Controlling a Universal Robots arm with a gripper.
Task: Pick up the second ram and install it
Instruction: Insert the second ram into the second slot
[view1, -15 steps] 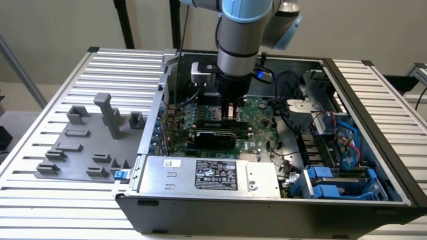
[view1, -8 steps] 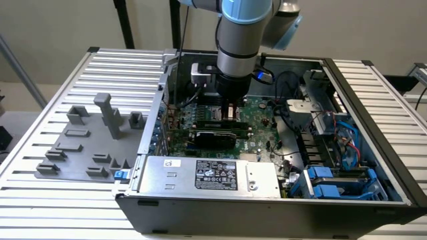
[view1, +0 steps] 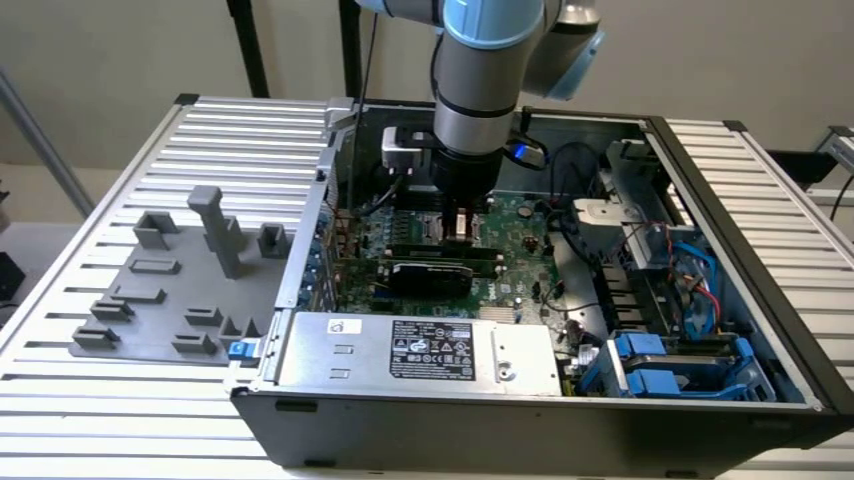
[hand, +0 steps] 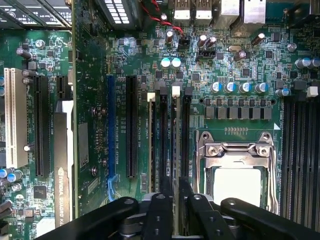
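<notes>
The second ram (hand: 176, 135) is seen edge-on as a thin green stick standing upright in a black memory slot beside the processor socket (hand: 236, 172), with a white latch at its far end. Another stick (hand: 151, 140) stands in a slot two rows over. My gripper (hand: 175, 195) sits directly over the near end of the second ram, straddling it. In the exterior view the gripper (view1: 461, 228) reaches straight down into the open computer case onto the motherboard (view1: 521, 235).
A black graphics card (view1: 427, 272) lies just in front of the gripper, and the silver power supply (view1: 414, 350) sits at the case front. Cables and blue drive bays (view1: 674, 365) crowd the exterior view's right. A grey parts fixture (view1: 174, 290) rests on the slatted table.
</notes>
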